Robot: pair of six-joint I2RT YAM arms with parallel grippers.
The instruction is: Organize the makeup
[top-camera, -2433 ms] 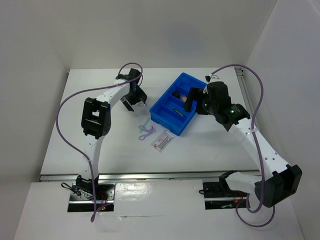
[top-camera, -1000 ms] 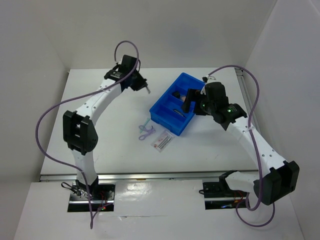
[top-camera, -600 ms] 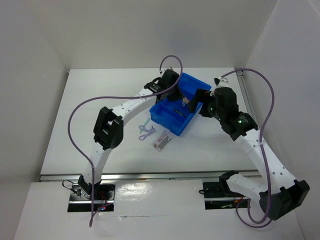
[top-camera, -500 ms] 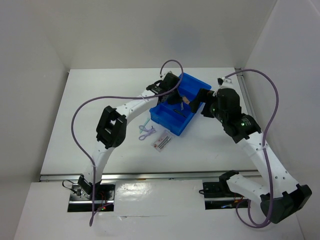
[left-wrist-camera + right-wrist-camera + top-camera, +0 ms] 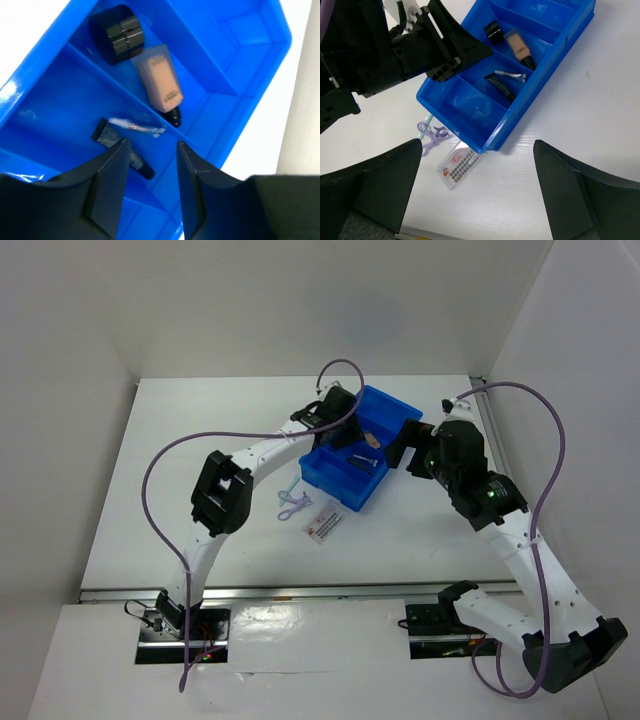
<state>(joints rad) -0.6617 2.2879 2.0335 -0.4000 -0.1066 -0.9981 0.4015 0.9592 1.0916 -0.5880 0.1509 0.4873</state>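
Tan tube (image 5: pixel 159 77), black cap, lying flat beside round black jar (image 5: pixel 116 33).

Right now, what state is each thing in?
left gripper: open, empty, over tray
right gripper: open, empty
tan tube: lying in tray
black jar: in tray
dark tube: in tray
clear-wrapped piece: in tray
lilac tool: on table
white packet: on table

Tube (image 5: pixel 519 47), jar (image 5: pixel 493 29) in tray (image 5: pixel 492 142); packet (image 5: pixel 456 167), looped piece (image 5: pixel 432 135) on table (image 5: pixel 570 150) beside tray.
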